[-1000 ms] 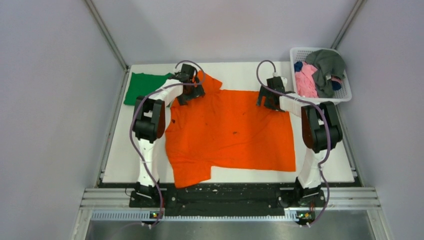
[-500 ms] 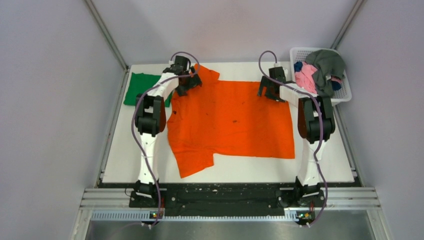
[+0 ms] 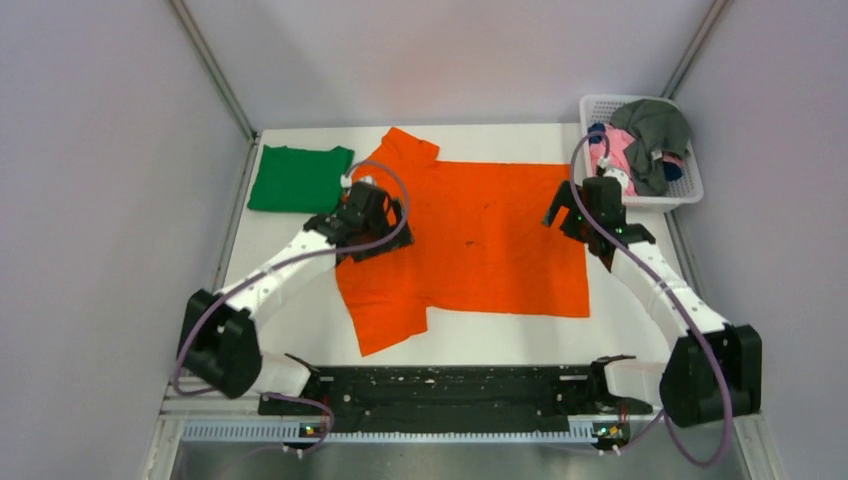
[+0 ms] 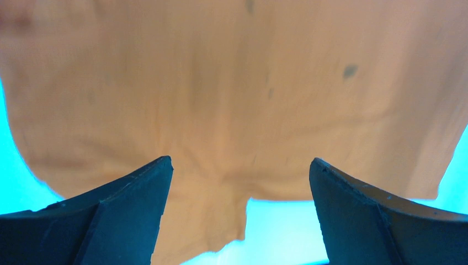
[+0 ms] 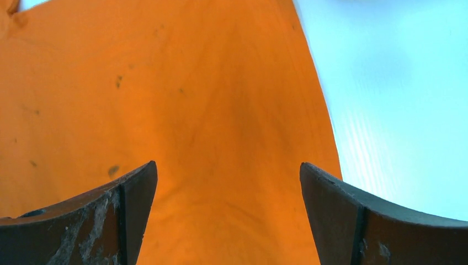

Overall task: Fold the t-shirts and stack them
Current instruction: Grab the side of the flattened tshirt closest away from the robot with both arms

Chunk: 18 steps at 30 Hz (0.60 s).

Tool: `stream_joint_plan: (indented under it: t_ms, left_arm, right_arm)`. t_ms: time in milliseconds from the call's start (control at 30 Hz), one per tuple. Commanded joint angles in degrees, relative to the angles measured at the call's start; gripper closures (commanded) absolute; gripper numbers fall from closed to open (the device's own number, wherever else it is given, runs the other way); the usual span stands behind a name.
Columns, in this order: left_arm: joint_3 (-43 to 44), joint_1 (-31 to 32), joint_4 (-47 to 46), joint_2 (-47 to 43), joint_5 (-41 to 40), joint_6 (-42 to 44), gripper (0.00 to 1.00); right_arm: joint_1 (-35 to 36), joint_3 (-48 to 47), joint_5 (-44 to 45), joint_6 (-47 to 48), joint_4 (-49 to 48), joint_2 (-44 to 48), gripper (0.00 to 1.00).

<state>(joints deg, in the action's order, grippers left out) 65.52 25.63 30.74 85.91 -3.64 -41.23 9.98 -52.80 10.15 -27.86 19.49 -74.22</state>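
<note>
Orange t-shirt (image 3: 480, 240) lies spread flat and sideways on the table (image 3: 270, 290), its neck and two sleeves toward the left arm and its straight hem toward the right. A green t-shirt (image 3: 298, 180), already folded, sits at the far left corner, just clear of the orange one. A pink t-shirt (image 3: 612, 160), a grey t-shirt (image 3: 655, 130) and a dark blue one (image 3: 597, 132) wait bunched in the white basket (image 3: 660, 203) at the far right corner. The left end effector (image 3: 380, 235) hovers over the shoulder edge with its fingers spread wide and nothing between them. The right end effector (image 3: 572, 215) hangs over the hem side, equally wide open and empty. My reading is that the fold on this shirt is only about to begin, with both arms lining up for matched grips at opposite ends. To do it well, each should come down right at the cloth's edge, so one finger slides under and a firm pinch takes the fabric rather than skating across the top. The two grips should sit on the same line along the shirt, so it lifts evenly and the crease runs straight. Carrying both ends over together should keep wrinkles and the loose near sleeve from dragging.
</note>
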Motion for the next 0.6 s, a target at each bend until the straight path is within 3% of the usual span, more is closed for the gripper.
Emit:
stream_joint_plan:
  t_ms: [0,267,400,567]
  left_arm:
    - [-16.3,6.1,4.9,-11.3,-7.8,-8.3,0.01]
    - [-30.9,15.3,18.9,-31.8,-10.3,-21.7,0.11]
    - [-35.4,16.0,15.2,-33.6,-5.9,-23.6,0.26]
    - [-35.8,17.5,14.3,-29.5,-4.2,-24.2,0.44]
  right_arm:
    - [-0.4,9.1,-0.5,-4.9,-0.2,9.4,0.01]
    - [-0.5,13.9,2.2,-5.2,0.2,17.5,0.01]
    - [-0.4,14.0,3.0,-4.9,0.8,17.0,0.01]
    - [-0.4,13.5,4.1,-4.4,2.0,15.4,0.01]
